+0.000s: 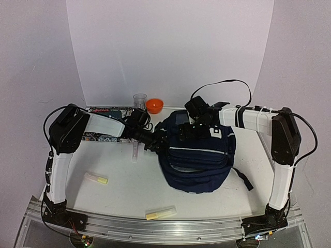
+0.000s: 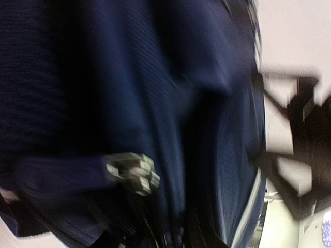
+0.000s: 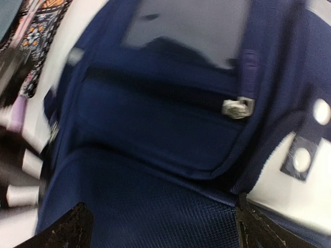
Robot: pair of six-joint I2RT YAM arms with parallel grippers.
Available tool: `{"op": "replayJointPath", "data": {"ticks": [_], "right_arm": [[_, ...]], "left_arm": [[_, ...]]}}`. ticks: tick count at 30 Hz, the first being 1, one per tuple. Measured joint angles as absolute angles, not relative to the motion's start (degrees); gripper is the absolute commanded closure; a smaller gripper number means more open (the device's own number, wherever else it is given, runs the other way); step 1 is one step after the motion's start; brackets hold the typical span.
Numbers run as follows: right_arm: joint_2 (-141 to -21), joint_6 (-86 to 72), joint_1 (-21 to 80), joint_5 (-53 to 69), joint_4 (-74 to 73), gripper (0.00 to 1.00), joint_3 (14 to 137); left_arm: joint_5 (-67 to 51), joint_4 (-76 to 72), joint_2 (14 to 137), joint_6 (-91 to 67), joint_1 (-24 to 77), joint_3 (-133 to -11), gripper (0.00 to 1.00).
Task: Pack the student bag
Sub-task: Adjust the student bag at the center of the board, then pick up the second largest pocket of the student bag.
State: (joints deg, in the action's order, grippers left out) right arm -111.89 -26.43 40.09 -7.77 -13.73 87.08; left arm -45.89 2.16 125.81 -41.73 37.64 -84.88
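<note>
Left gripper [image 1: 155, 140] is at the left edge of the student bag [image 1: 196, 155], centre of the top view, right up against the navy fabric. How wide its jaws stand: cannot tell. The left wrist view is blurred and filled with bag cloth, with only a metal zip pull [image 2: 133, 173] at lower centre. Cannot tell if it grips anything.

Right gripper [image 1: 199, 126] hangs over the bag's upper edge. In the right wrist view the jaws are spread wide, with one dark fingertip [image 3: 67, 227] at the lower left and the other at the lower right. Blue fabric fills the gap and nothing looks pinched. A second zip pull [image 3: 238, 107] sits at right centre on a closed pocket.

The bag lies flat at centre-right of the table [image 1: 124, 191], its lower edge well apart from the near rail. A dark strap [image 1: 243, 178] trails lower right toward the right arm.

There is open tabletop at lower left, holding two yellowish sticks [image 1: 96, 179] [image 1: 160, 213]. A pale strip [image 1: 135, 151] lies just left of the bag. An orange bowl [image 1: 154, 106] and a clear cup [image 1: 139, 99] stand at upper centre by the backdrop. A patterned flat item [image 1: 95, 137] lies under the left forearm.
</note>
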Motion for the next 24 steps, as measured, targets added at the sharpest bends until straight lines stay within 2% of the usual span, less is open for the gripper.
{"op": "replayJointPath", "data": {"ticks": [3, 9, 17, 22, 24], "right_arm": [[-112.73, -21.93, 38.79, -8.37, -13.41, 0.05, 87.97], [-112.67, -14.66, 37.59, -7.97, -11.69, 0.05, 87.82], [-106.37, -14.04, 39.44, -6.63, -11.15, 0.05, 84.0], [-104.58, -14.89, 41.5, -6.55, -10.82, 0.05, 82.58], [-104.6, -15.05, 42.1, -6.44, -10.72, 0.05, 81.99]], "left_arm": [[-45.1, 0.18, 121.98, -42.5, 41.17, -80.26, 0.65], [-42.4, 1.38, 113.37, -40.25, 46.9, -74.56, 0.49], [-26.22, 7.81, 106.27, -31.44, 42.45, -74.06, 0.34], [-16.43, 10.67, 106.38, -21.8, 41.76, -72.95, 0.35], [-14.74, 10.81, 106.91, -17.82, 42.04, -73.02, 0.39]]}}
